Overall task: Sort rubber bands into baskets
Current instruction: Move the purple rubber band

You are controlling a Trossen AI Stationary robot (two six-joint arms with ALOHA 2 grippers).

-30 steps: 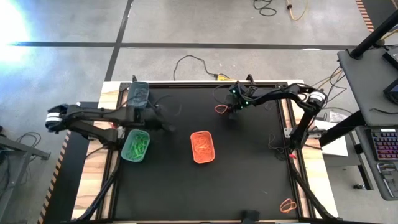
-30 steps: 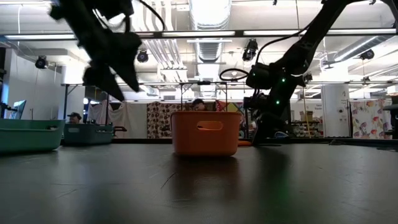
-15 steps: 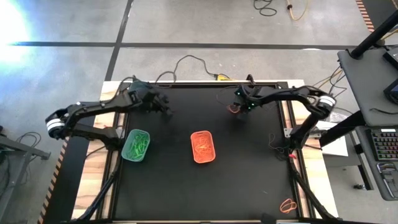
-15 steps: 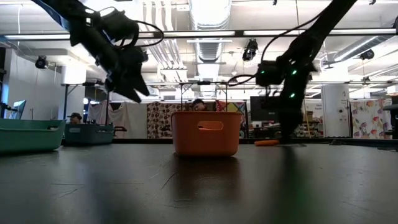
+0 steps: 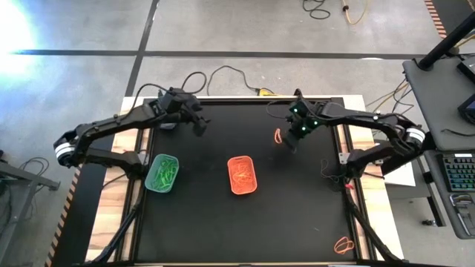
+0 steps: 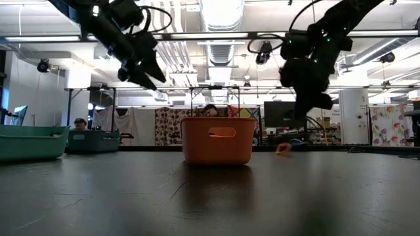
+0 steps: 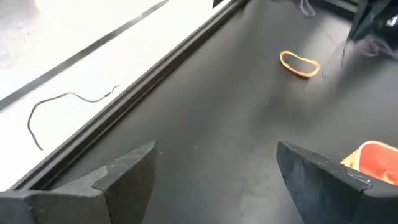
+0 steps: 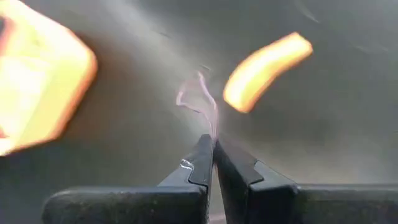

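My right gripper (image 5: 291, 142) is raised over the mat's far right part (image 6: 303, 111). It is shut on a thin, pale-looking rubber band (image 8: 200, 99). An orange band (image 5: 278, 136) lies flat on the mat beside it and shows in the left wrist view (image 7: 300, 64). My left gripper (image 5: 200, 126) is open and empty, up in the air over the far left of the mat (image 6: 147, 72). The orange basket (image 5: 242, 175) holds orange bands. The light green basket (image 5: 162, 173) holds green bands. The dark basket (image 6: 92, 141) lies mostly hidden under my left arm. My right gripper pinches one end of the thin band (image 8: 212, 130) between its two fingertips. The rest of the loop stands out slack past the tips. Whether its free end touches the mat I cannot tell.
Bare black mat (image 5: 297, 208) lies between and in front of the baskets. An orange loop (image 5: 344, 243) lies on the mat at its near right corner. Cables (image 5: 330, 170) lie along the right edge. A desk with a keyboard (image 5: 460, 174) stands to the right of the table.
My right gripper has gone a little toward the right and near edges, then risen off the mat. The orange band has slid a little to the right. My left gripper has gone from beside the green basket toward the far edge and risen.
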